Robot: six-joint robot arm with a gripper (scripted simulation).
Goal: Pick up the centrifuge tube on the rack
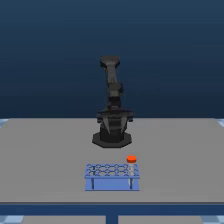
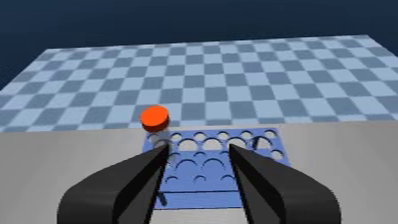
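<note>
The black two-fingered gripper [image 2: 197,152] hangs spread and empty behind the small light-blue holed rack [image 2: 218,165], while the slim pale orange-capped centrifuge tube [image 2: 155,117] stands in a corner hole off to one side, so a straight descent would likely strike the table and miss the tube.

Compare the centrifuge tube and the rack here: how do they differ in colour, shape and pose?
The centrifuge tube is slim and pale with a round orange-red cap; the rack is a broad light-blue block with rows of round holes. The tube stands upright, its cap rising above the rack's flat top. The tube fills a single corner hole, while the rack's other holes look empty. Both sit on the grey table, apart from the open gripper.
</note>
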